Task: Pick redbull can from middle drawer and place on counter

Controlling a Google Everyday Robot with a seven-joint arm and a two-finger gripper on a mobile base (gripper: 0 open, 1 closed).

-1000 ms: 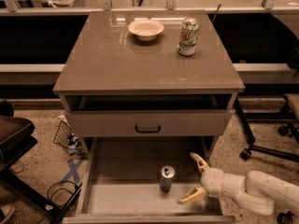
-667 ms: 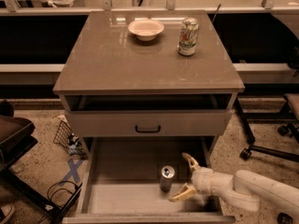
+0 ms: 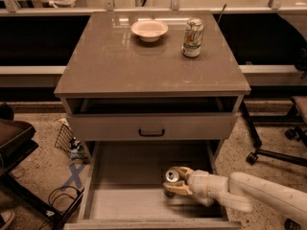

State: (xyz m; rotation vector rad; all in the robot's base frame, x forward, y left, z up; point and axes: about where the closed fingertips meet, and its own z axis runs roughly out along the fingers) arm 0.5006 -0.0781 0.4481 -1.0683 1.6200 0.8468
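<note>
The gripper (image 3: 169, 181) is reaching low into the middle drawer (image 3: 125, 178) from the right. Its two fingers (image 3: 171, 191) are standing partly open on either side of the redbull can (image 3: 172, 175), one behind it and one in front. The can is standing upright on the drawer floor, right of centre and toward the front edge. Whether either finger is touching the can is not clear. To do this step well, the fingers should be closing evenly on the can's sides, because a one-sided push would probably be tipping or sliding so slim a can. Once the hold is firm, the lift likely needs to be going straight up, so that the can is clearing the drawer front (image 3: 151, 127) above before heading for the counter (image 3: 120, 66). The pale arm (image 3: 252, 193) is lying almost level, coming in from the lower right corner with its wrist pointing left.
</note>
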